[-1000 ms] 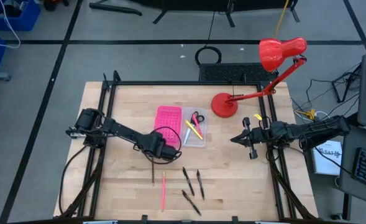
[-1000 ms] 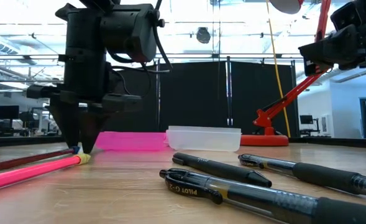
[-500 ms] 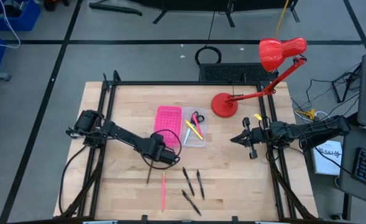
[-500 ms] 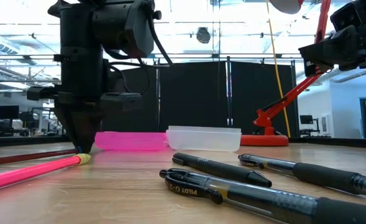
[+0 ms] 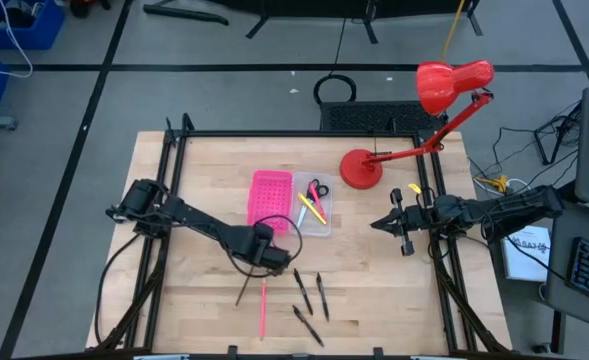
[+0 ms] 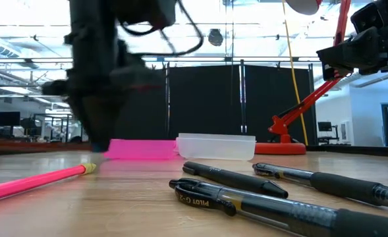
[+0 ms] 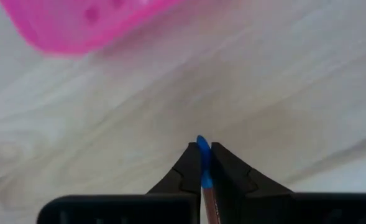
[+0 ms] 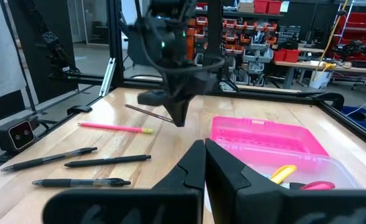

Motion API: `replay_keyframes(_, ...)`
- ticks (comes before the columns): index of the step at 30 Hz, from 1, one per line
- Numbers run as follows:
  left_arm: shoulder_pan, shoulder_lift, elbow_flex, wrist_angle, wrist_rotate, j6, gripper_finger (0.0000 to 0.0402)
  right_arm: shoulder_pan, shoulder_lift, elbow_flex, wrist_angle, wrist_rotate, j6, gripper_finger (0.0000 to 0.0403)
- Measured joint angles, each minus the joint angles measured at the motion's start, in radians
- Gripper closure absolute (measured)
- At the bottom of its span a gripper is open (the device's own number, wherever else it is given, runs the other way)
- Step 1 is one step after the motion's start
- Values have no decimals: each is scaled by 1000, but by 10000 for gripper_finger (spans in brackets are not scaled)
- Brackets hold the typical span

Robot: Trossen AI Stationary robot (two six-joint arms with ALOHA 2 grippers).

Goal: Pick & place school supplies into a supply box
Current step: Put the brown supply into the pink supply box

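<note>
My left gripper (image 5: 258, 266) is near the table's middle, shut on a dark pencil (image 5: 242, 290) with a blue end (image 7: 202, 149). It shows blurred in the low view (image 6: 98, 135). The supply box (image 5: 312, 203) is a translucent tray holding scissors (image 5: 317, 189) and yellow and pink pens. It stands right of a pink perforated lid (image 5: 270, 198). A pink pencil (image 5: 263, 308) and three black pens (image 5: 308, 300) lie flat on the table by the near edge. My right gripper (image 5: 376, 224) is shut with nothing in it above the table's right edge. My left gripper pinches the dark pencil's blue end (image 7: 203, 163) between its two fingertips, coming from above and pointing down. The blue tip sticks out just past the fingertips. The shaft (image 8: 146, 112) slants away from the fingers toward the table's near left.
A red desk lamp (image 5: 359, 168) stands at the far right, its head (image 5: 452, 82) reaching past the table. A black frame runs along the table's left and right sides. Bare wood lies left of the pink lid and right of the tray.
My left gripper has shut on the dark pencil's blue end, then risen a little and moved toward the table's near right. The pencil, which lay straight toward the near edge, has swung to a slant with its blue end lifted.
</note>
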Motion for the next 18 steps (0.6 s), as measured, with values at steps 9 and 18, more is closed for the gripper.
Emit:
replay_keyframes(9,111,-2,284,-22,-80,251,380,0,0,0,10,0,2,403)
replay_keyframes(18,364,-5,372,76,-183,319,380,0,0,0,16,0,-29,403)
